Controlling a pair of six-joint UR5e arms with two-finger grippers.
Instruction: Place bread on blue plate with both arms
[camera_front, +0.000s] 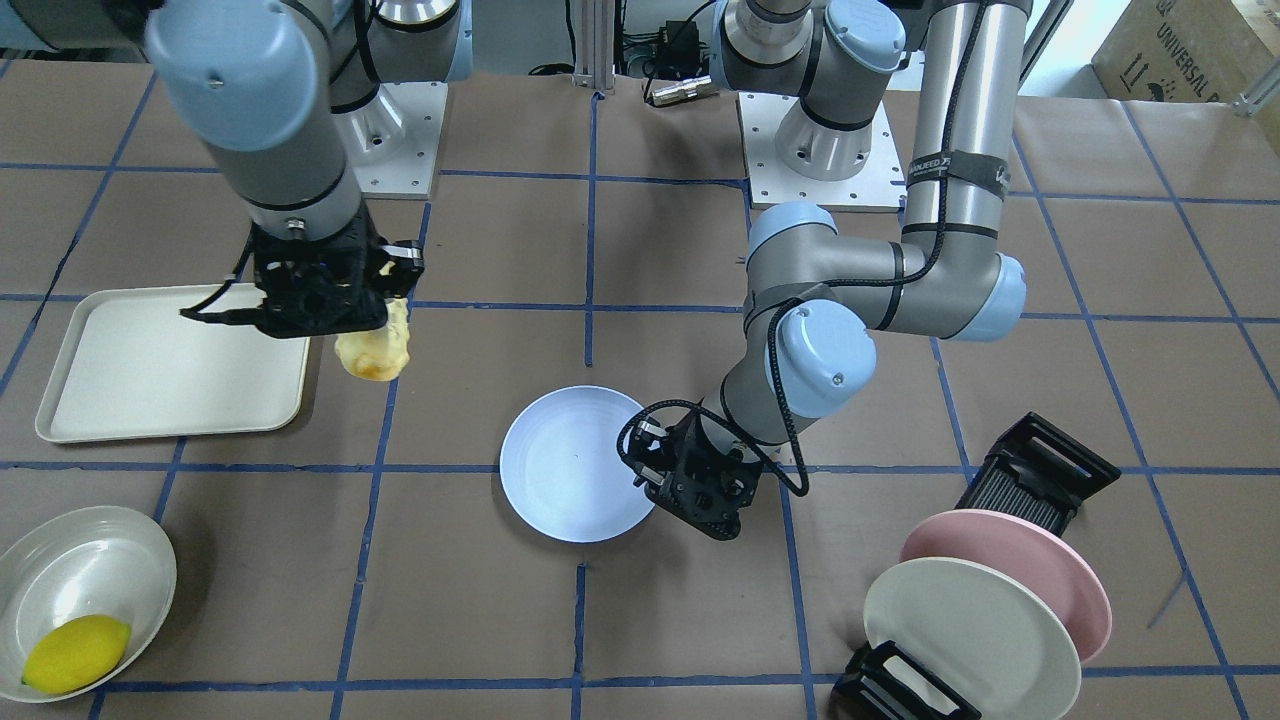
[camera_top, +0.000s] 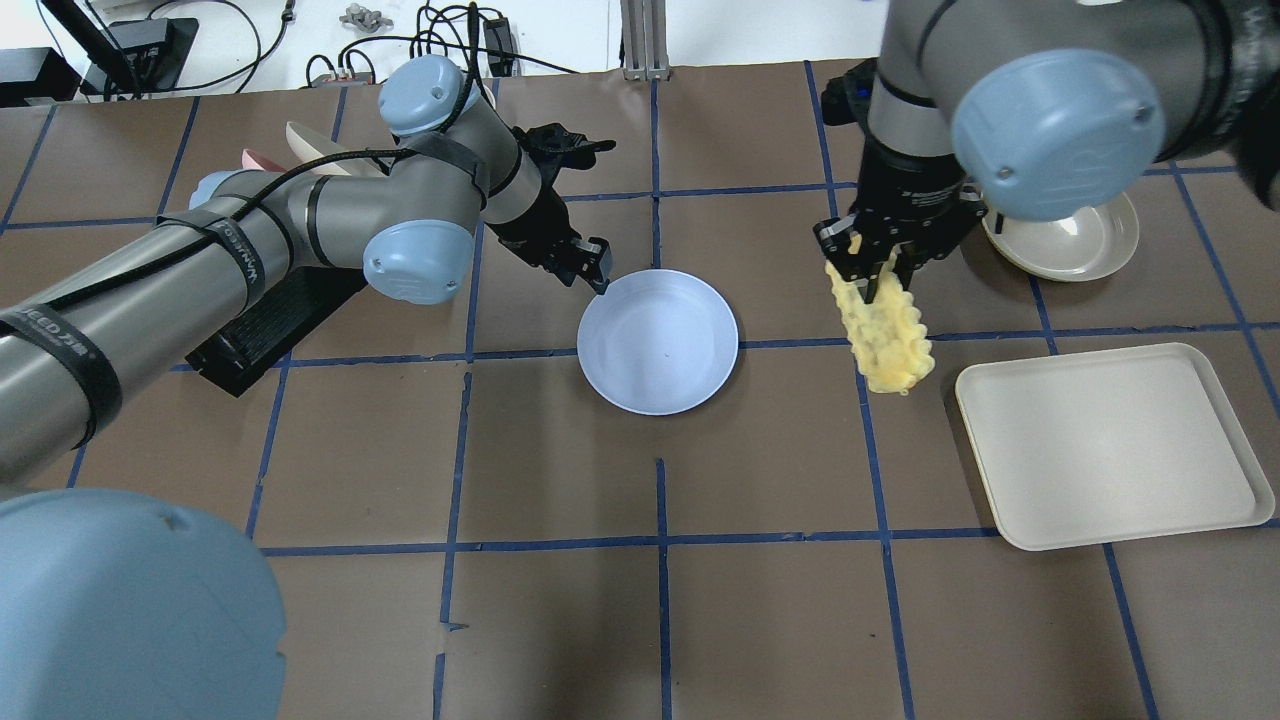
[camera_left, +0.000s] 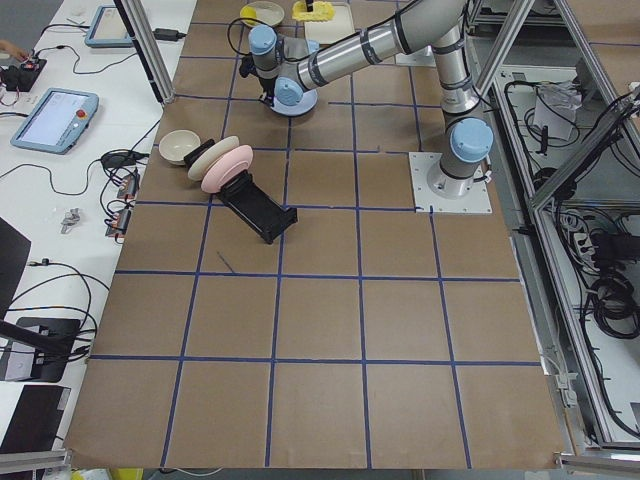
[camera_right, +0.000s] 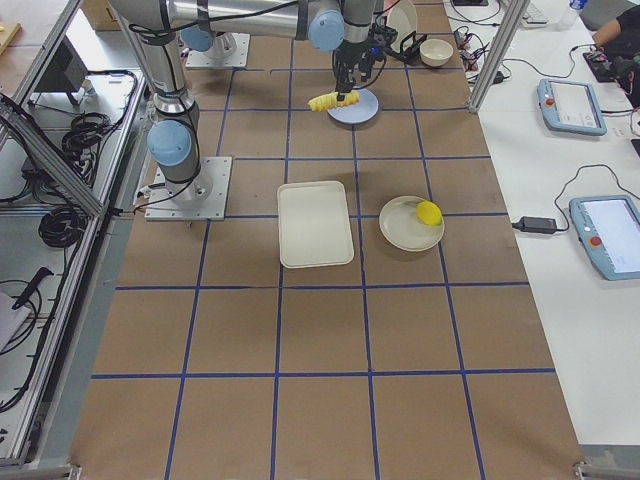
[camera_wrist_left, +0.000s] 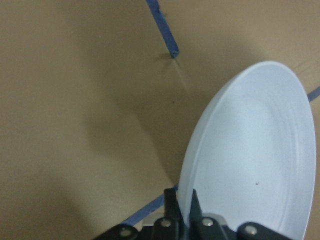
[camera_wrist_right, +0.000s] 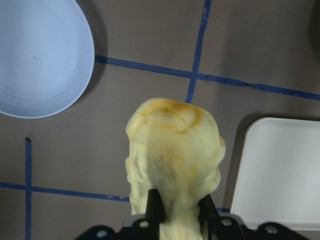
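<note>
The bread (camera_top: 882, 330) is a bumpy golden-yellow roll. It hangs from my right gripper (camera_top: 878, 272), which is shut on its upper end, above the table between the blue plate and the tray. It also shows in the front view (camera_front: 376, 345) and the right wrist view (camera_wrist_right: 172, 150). The blue plate (camera_top: 657, 341) lies flat at the table's middle. My left gripper (camera_top: 597, 272) is partly open above its rim at the far-left edge; the left wrist view shows the rim (camera_wrist_left: 187, 200) beyond the fingers.
An off-white tray (camera_top: 1110, 445) lies to the right of the bread. A bowl (camera_front: 85, 590) with a lemon (camera_front: 76, 652) stands beyond it. A black rack (camera_front: 1035, 485) holds a pink plate (camera_front: 1050, 560) and an off-white plate (camera_front: 970, 635) on my left.
</note>
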